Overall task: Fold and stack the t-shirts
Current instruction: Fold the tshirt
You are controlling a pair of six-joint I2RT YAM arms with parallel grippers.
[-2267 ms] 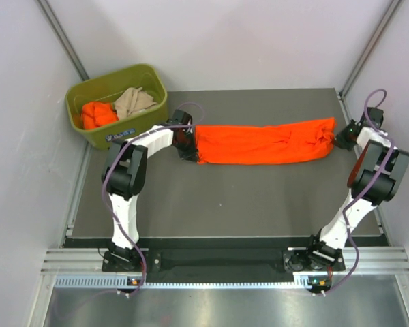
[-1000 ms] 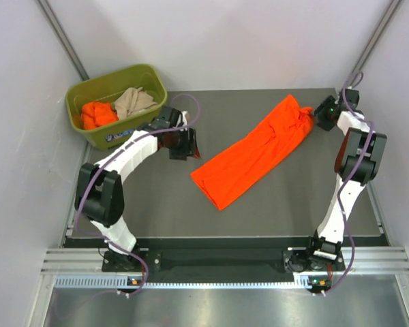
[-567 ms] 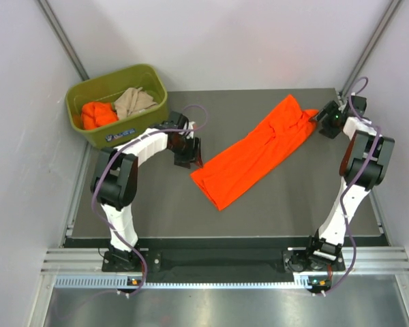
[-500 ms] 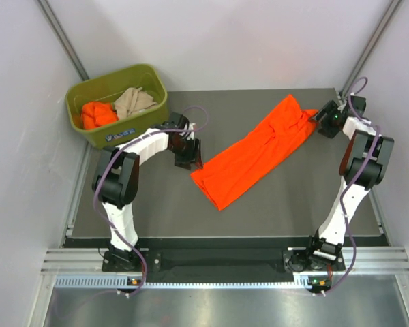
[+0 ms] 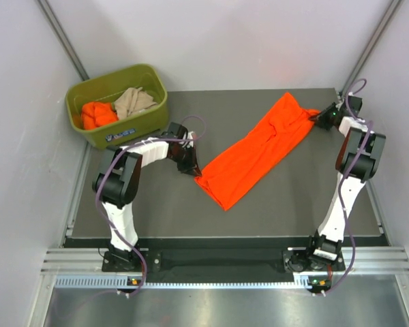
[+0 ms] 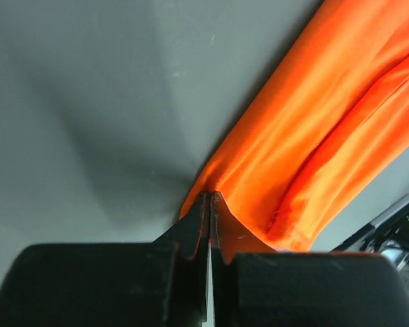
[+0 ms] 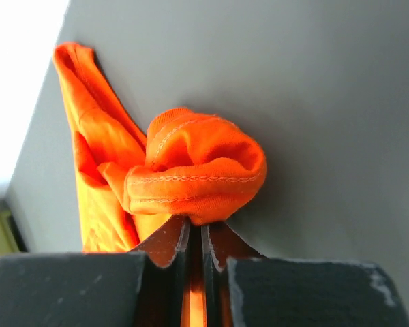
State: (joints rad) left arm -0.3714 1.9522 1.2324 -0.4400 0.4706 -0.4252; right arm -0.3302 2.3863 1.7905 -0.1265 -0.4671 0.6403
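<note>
An orange t-shirt, folded into a long strip, lies diagonally on the dark table from front-left to back-right. My left gripper is shut on the left corner of its near end; in the left wrist view the tips pinch the edge of the cloth. My right gripper is shut on the bunched far end; in the right wrist view the hem bulges out above the gripper. Another orange shirt and a beige one lie crumpled in the bin.
The olive-green bin stands at the back-left corner, just behind my left arm. The dark table is walled in by white panels on the left, right and back. My right gripper is close to the table's back-right corner.
The shirt was stretched straight between both grippers; its left end then swung forward, free of my left gripper. My left gripper has now moved forward onto that end's corner and is shut. My right gripper opened and has just shut again on the far end.
</note>
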